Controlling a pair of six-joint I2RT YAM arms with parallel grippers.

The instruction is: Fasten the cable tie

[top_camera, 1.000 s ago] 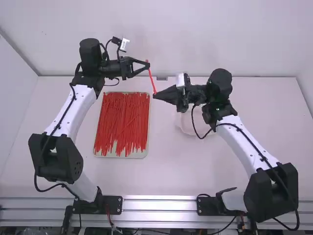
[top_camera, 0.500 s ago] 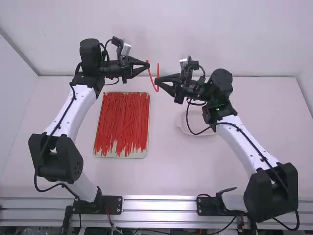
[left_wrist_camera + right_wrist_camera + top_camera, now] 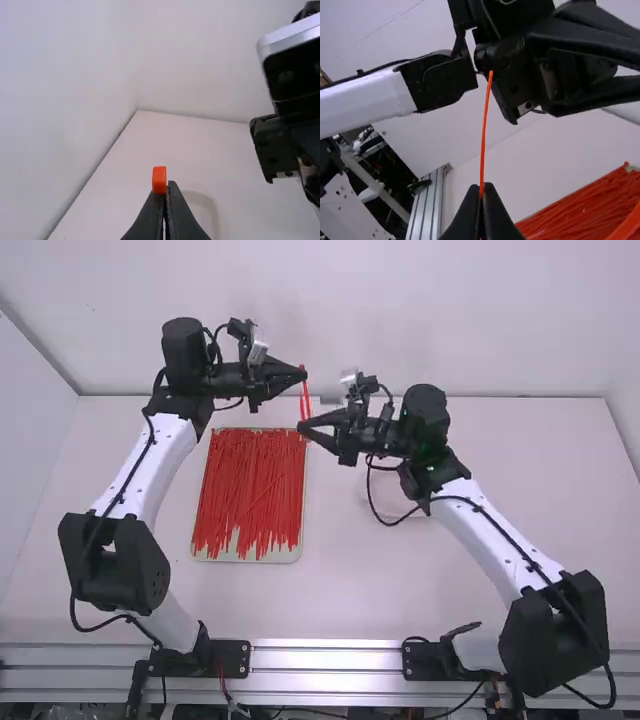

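Observation:
A single red cable tie [image 3: 304, 398] hangs in the air above the far end of the tray, held by both grippers. My left gripper [image 3: 299, 374] is shut on its head, which is the small orange block [image 3: 159, 179] poking out above the left gripper [image 3: 164, 189]. Just below and in front of it, my right gripper [image 3: 304, 423] is shut on the strap. From the right gripper [image 3: 481, 189] the thin orange tie [image 3: 484, 130] runs straight up to a free tip.
A tan tray [image 3: 298, 556] holding many red cable ties [image 3: 250, 490] lies on the white table beneath the left arm, and the pile [image 3: 590, 210] also shows past the right fingers. A white bag-like object [image 3: 395, 508] lies behind the right arm. Walls close in at the back.
My right gripper has turned and moved left, ending close under the left gripper. The tie went from slanted to bowed to a folded loop, two strands side by side between them. The left gripper barely moved.

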